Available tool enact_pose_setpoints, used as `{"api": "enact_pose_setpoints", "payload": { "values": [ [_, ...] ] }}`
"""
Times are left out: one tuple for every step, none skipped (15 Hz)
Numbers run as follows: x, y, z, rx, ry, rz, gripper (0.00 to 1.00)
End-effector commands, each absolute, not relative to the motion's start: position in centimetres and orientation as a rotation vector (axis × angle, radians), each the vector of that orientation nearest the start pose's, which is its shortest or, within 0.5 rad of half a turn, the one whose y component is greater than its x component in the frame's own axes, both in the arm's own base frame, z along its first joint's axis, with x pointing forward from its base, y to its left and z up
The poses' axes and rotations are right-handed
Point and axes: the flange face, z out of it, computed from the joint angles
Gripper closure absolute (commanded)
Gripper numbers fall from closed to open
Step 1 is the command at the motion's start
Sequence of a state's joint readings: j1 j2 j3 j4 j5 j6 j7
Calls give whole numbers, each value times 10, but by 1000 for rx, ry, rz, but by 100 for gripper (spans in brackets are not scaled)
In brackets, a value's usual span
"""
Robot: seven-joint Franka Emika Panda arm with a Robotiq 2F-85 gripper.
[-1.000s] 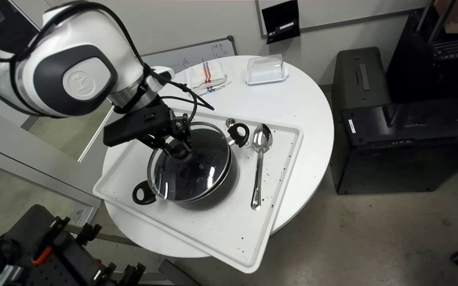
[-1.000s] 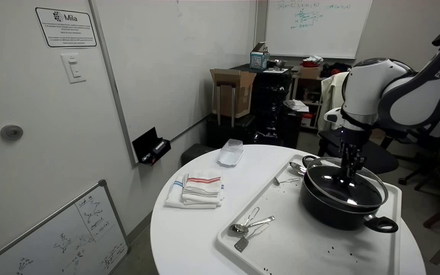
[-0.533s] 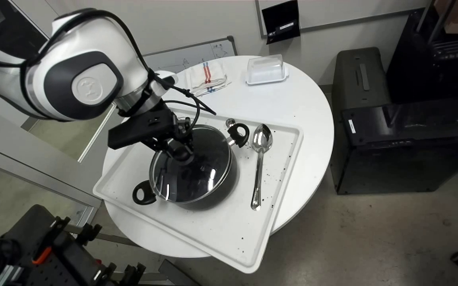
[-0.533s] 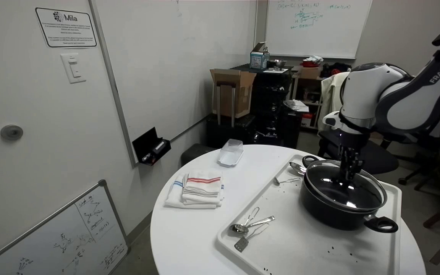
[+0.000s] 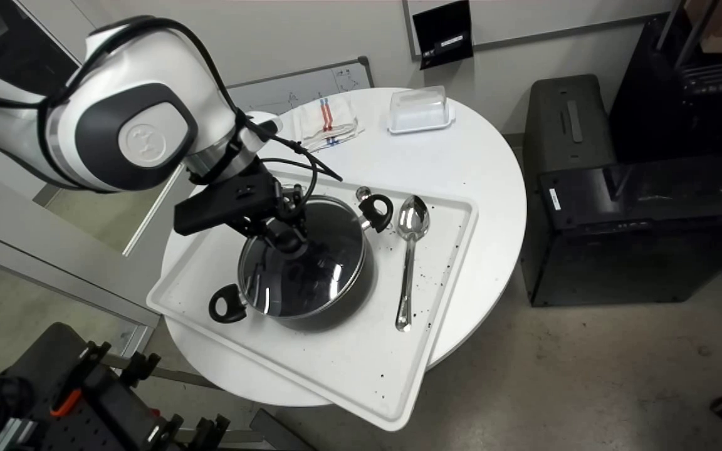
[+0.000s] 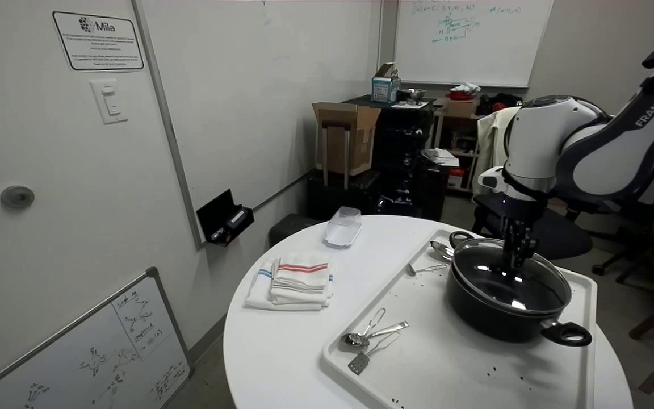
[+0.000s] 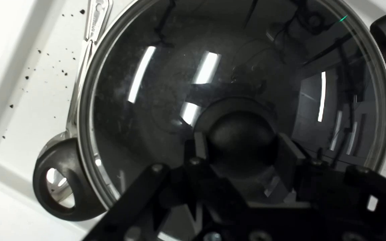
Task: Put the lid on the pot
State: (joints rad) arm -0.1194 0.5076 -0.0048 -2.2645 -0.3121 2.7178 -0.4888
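- Grasps the glass lid (image 5: pixel 312 274) by its round dark knob (image 7: pixel 241 132), pinched between the two fingers (image 7: pixel 200 145) of the gripper (image 7: pixel 244 147) in the wrist view.
- Has the lid over the mouth of the black pot (image 6: pixel 491 321), roughly level and nearly lined up with its rim in both exterior views.
- Cannot tell, at these angles, a fully seated lid from one slightly raised.
- Reaches down to the knob with the white and black arm (image 6: pixel 540 142).
- Has the pot upright on the white tray (image 5: pixel 373 369), with one black loop handle (image 5: pixel 236 305) and another on the opposite side.
- On the tray near the pot, lying flat: a long metal spoon (image 5: pixel 409 260).
- Toward a corner of the tray in an exterior view, well apart from the pot: a cluster of small metal utensils (image 6: pixel 355 339), including a small turner (image 6: pixel 359 364).
- Scattered on the tray: dark specks (image 7: pixel 11 106).
- Beyond the tray, on the round white table (image 6: pixel 281 352): folded towels (image 6: pixel 301 284) with red and blue stripes, and near them a white container (image 6: pixel 343 230) with a clear cover.
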Motion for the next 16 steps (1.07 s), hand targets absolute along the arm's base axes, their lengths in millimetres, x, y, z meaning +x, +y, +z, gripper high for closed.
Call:
{"api": "enact_pose_setpoints", "payload": {
  "values": [
    [525, -54, 132, -3085, -1019, 97, 75],
    [525, -54, 132, -3084, -1020, 97, 75],
    [525, -54, 131, -3083, -1021, 98, 75],
    [524, -54, 130, -3083, -1021, 99, 75],
    [524, -54, 129, -3081, -1022, 100, 75],
    [524, -53, 128, -3080, -1022, 101, 75],
    [523, -53, 127, -3080, -1022, 100, 75],
    [523, -53, 127, -3079, -1022, 98, 75],
    [523, -53, 126, -3079, -1023, 95, 75],
    [523, -53, 125, -3078, -1024, 93, 75],
    [523, -53, 125, -3078, -1025, 92, 75],
    [523, -53, 124, -3078, -1026, 93, 75],
    [523, -53, 123, -3077, -1026, 95, 75],
    [523, -53, 123, -3077, -1025, 96, 75],
    [523, -53, 123, -3075, -1025, 101, 75],
    [523, -53, 123, -3074, -1025, 103, 75]
  ]
}}
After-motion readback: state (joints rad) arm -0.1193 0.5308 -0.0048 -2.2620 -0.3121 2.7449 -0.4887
